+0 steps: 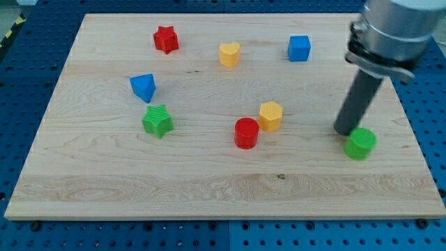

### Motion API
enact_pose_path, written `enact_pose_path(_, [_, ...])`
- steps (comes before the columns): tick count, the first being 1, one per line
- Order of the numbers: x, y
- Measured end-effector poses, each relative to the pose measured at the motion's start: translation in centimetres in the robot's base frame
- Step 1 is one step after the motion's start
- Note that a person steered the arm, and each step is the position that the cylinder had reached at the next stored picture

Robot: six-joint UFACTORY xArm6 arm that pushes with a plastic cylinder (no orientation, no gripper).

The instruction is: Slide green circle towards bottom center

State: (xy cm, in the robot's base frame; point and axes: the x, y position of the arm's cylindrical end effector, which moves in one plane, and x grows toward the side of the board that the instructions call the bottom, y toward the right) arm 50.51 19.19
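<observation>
The green circle (360, 143) is a short green cylinder lying near the right edge of the wooden board (209, 195), below mid-height. My tip (343, 130) rests on the board just to the upper left of the green circle, touching or nearly touching it. The dark rod rises from there to the view's top right.
A red circle (246, 132) and a yellow hexagon (271, 116) sit near the middle. A green star (157, 121) and a blue triangle (143, 87) are at the left. A red star (166, 39), a yellow heart (229, 54) and a blue cube (300, 48) lie along the top.
</observation>
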Motion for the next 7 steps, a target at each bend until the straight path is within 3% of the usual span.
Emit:
enact_pose_path(1, [-0.8, 3.0])
enact_pose_path(2, [1.8, 9.9])
enact_pose_path(3, [3.7, 10.0])
enact_pose_path(4, [1.6, 7.6])
enact_pose_path(7, [3.1, -1.9])
